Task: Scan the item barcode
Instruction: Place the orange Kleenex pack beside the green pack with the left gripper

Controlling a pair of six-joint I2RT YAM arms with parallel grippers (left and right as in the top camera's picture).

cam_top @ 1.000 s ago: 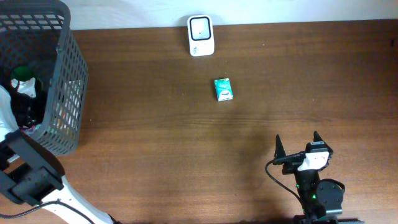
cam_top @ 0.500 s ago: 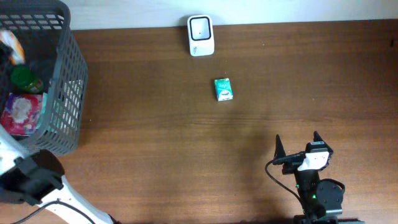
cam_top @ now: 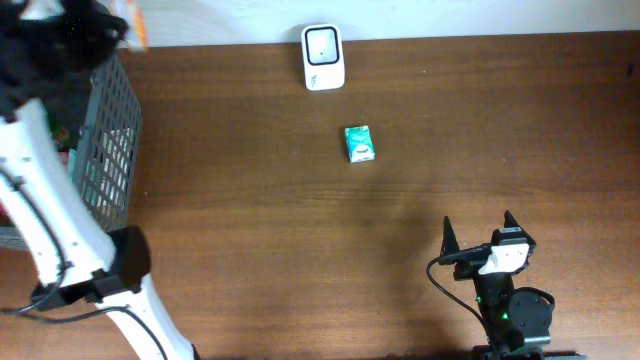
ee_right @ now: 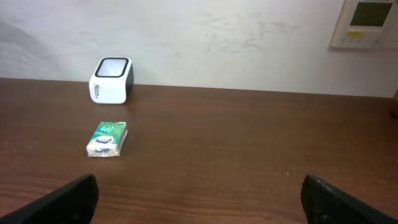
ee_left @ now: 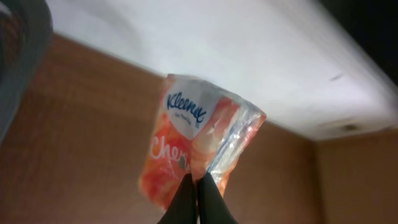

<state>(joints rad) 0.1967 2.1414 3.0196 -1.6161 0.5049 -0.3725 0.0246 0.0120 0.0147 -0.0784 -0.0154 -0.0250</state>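
Table behind, pack in left tool

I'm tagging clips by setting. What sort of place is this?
Likely a mock checkout bench: a white barcode scanner on a wooden table, a grey mesh basket, and a Kleenex pack pinched by the left gripper.

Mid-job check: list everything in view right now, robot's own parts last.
Kleenex pack: one, orange, in the air by the basket's far corner.
Tissue pack: one, green, mid-table, in front of the scanner.
Scanner: one, white with dark window, table's far edge.
Basket: one, grey mesh, table's left end; contents mostly hidden.
Wall panel: one, beige, on the wall.
Table: one, brown wood.
Left gripper: black, shut on the Kleenex pack.
Right gripper: black, open, empty.
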